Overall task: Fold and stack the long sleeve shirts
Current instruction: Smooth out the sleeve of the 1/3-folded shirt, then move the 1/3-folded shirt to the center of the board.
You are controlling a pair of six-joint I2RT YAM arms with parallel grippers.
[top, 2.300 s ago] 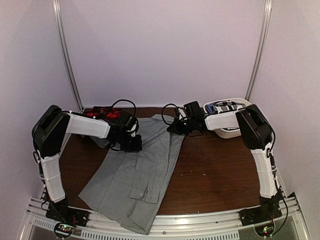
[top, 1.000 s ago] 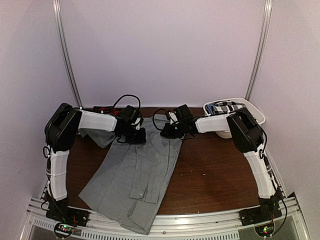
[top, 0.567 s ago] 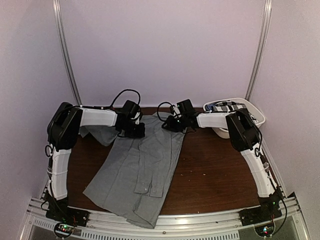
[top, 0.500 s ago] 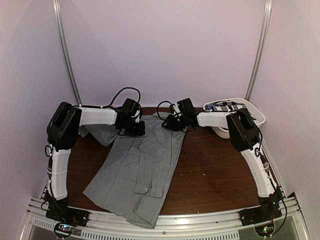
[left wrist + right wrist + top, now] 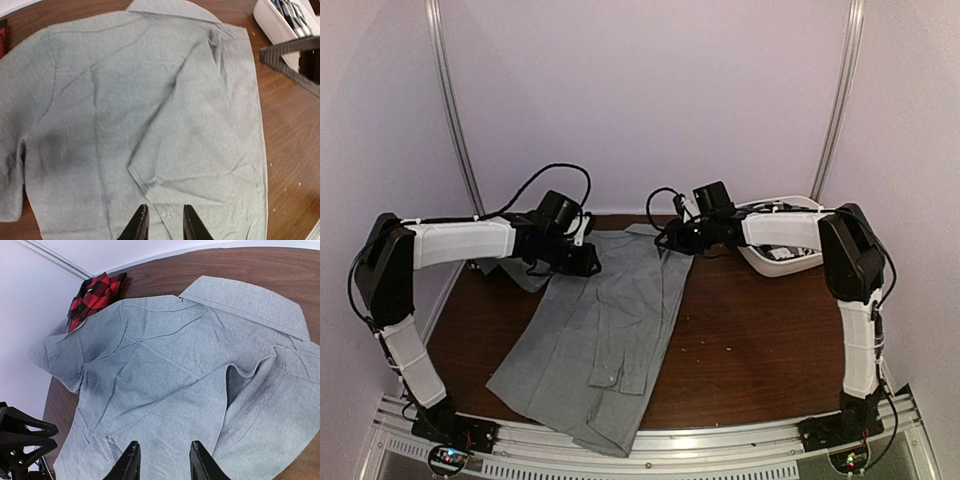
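Lying flat on the tabletop (image 5: 750, 340), the grey shirt (image 5: 610, 320) was spread for folding.
Left wrist: left claw (image 5: 161, 225) was held parted, empty, above it.
Right wrist: right claw (image 5: 161, 460) likewise; plaid shirt (image 5: 95, 295) was set aside beside its shoulder.

Top camera: high behind my bases, facing forward and down. It takes in the whole dark brown wooden table (image 5: 760, 320) and the back wall, from far off.

Left wrist camera: close over the plain light grey button-up shirt (image 5: 150, 125), looking down past my left claw (image 5: 164, 222).

Right wrist camera: close too, looking toward the left wall across the collar end, past my right claw (image 5: 162, 462).

All three share that shirt's upper half.
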